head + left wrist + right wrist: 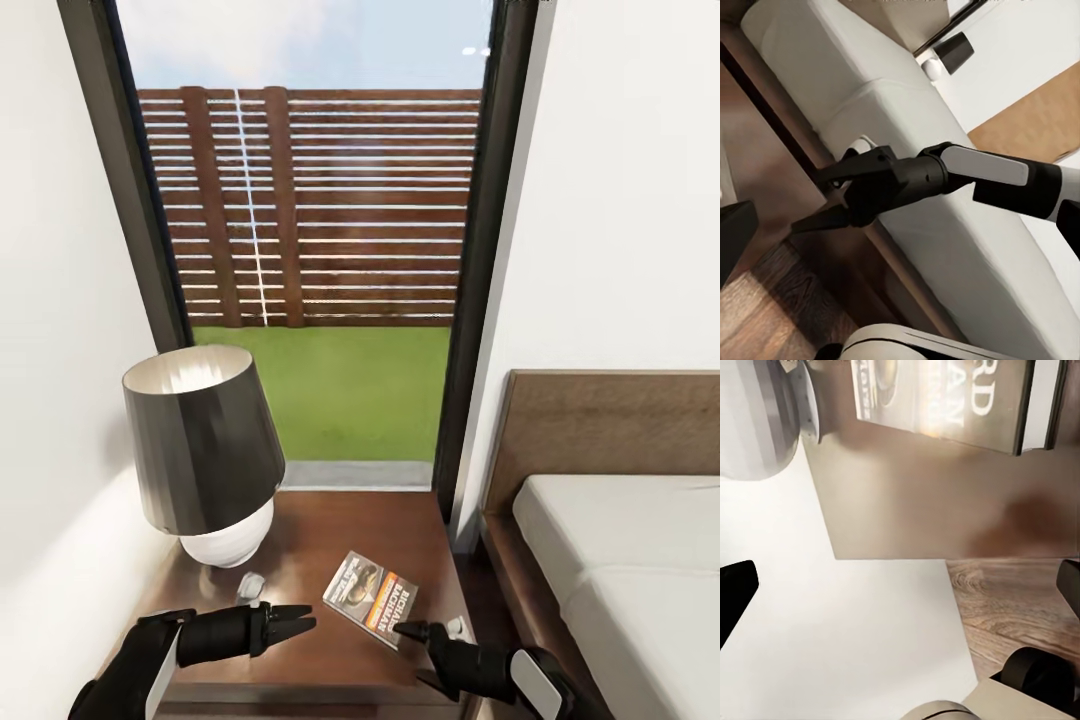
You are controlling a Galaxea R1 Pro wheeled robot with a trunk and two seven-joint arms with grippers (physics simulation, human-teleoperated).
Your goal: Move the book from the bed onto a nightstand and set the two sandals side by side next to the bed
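Observation:
The book (372, 598) lies flat on the dark-brown nightstand (330, 520), cover up, near the front right of its top. My right gripper (420, 632) is open just off the book's near right corner, with nothing between its fingers. The left wrist view shows that gripper (825, 196) from the side, jaws apart. In the right wrist view the book (945, 401) lies on the nightstand top (915, 502), ahead of the spread fingers (735, 592). My left gripper (300, 620) hovers open over the nightstand's front, left of the book. The bed (620, 560) stands to the right. The sandals are out of view.
A lamp (205, 450) with a dark shade and white base takes up the nightstand's back left. A small white object (252, 583) lies in front of it. A tall black-framed window (330, 250) is behind. White wall runs along the left. Wood floor (1020, 607) shows below the nightstand.

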